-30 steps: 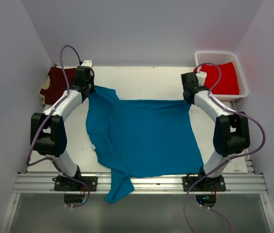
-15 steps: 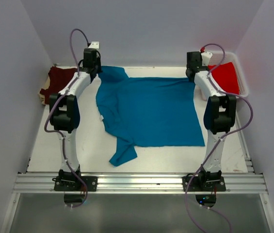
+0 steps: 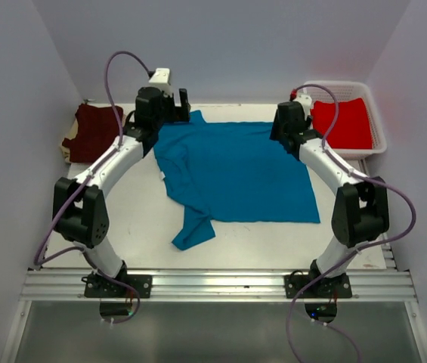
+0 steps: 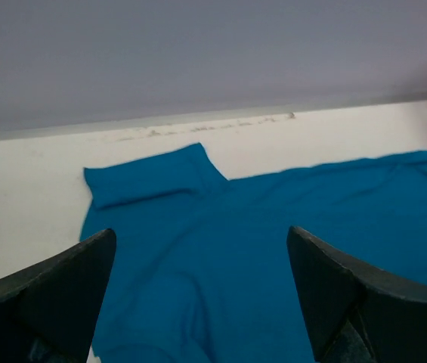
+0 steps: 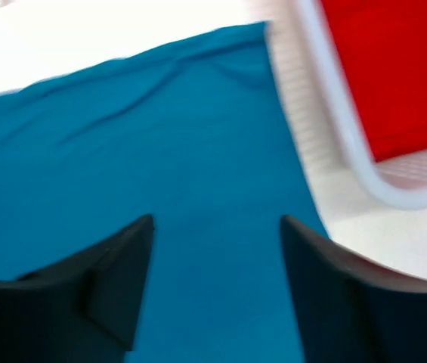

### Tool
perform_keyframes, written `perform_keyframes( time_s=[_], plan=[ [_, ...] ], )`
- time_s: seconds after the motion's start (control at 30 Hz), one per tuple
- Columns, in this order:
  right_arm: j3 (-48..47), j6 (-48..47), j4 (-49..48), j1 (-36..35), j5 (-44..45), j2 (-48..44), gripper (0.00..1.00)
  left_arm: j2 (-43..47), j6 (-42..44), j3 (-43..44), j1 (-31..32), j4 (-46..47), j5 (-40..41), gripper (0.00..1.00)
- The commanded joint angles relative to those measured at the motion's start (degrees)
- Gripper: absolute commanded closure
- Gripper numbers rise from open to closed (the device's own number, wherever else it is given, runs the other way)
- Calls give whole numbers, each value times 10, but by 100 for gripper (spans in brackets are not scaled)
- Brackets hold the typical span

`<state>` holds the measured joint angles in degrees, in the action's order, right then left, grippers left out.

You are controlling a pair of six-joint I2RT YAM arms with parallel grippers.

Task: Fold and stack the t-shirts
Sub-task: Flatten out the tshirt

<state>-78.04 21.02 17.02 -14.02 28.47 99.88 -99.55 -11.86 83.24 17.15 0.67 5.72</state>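
A teal-blue t-shirt (image 3: 232, 170) lies spread flat on the white table, one sleeve (image 3: 194, 233) trailing toward the near edge. My left gripper (image 3: 169, 113) hovers open over its far left corner; in the left wrist view (image 4: 202, 242) the jaws stand wide over bare teal cloth (image 4: 273, 219), holding nothing. My right gripper (image 3: 285, 130) hovers open over the far right corner, the jaws (image 5: 217, 227) apart above the cloth (image 5: 160, 136). A dark maroon t-shirt (image 3: 91, 131) sits at the far left. A bright red t-shirt (image 3: 341, 123) lies in the basket.
The white mesh basket (image 3: 375, 125) stands at the far right corner; its rim (image 5: 341, 144) shows beside the teal hem in the right wrist view. Grey walls close in the back and sides. The arm bases are bolted to a metal rail (image 3: 213, 286) at the near edge.
Both grippers pulled the teal shirt away from the near edge, laid it flat, then opened and let go of its far corners. The arms have since drawn back a little.
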Motion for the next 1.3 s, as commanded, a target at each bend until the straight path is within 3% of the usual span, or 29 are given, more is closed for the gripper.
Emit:
perform_keyframes(
  time_s=[0.0, 0.03, 0.07, 0.1, 0.17, 0.2, 0.3, 0.87, 1.07, 1.27],
  plan=[
    [45, -8, -25, -29, -73, -60, 41, 23, -82, -117, 0, 8, -44, 3],
    [56, -9, -24, -31, -89, -69, 55, 29, -89, -140, 1, 15, -54, 8],
    [67, -1, -20, -32, -92, -76, 91, 36, -95, -159, 1, 23, -69, 13],
    [93, 3, -22, -33, -95, -94, 100, 39, -103, -193, 1, 30, -76, 29],
    [116, 8, -24, -33, -97, -107, 100, 45, -110, -227, 1, 58, -97, 52],
    [135, 10, -26, -33, -97, -116, 100, 45, -120, -251, 1, 64, -101, 77],
    [152, 13, -22, -33, -104, -111, 100, 36, -136, -284, 3, 90, -121, 100],
    [207, 66, -13, -32, -134, -46, 100, 89, -163, -437, 13, 52, -75, 100],
    [216, 75, 0, -33, -116, -25, 100, 61, -147, -431, 13, 29, -60, 100],
    [211, 97, 44, -26, -68, 10, 100, 62, -137, -398, 11, -80, 65, 100]
  ],
)
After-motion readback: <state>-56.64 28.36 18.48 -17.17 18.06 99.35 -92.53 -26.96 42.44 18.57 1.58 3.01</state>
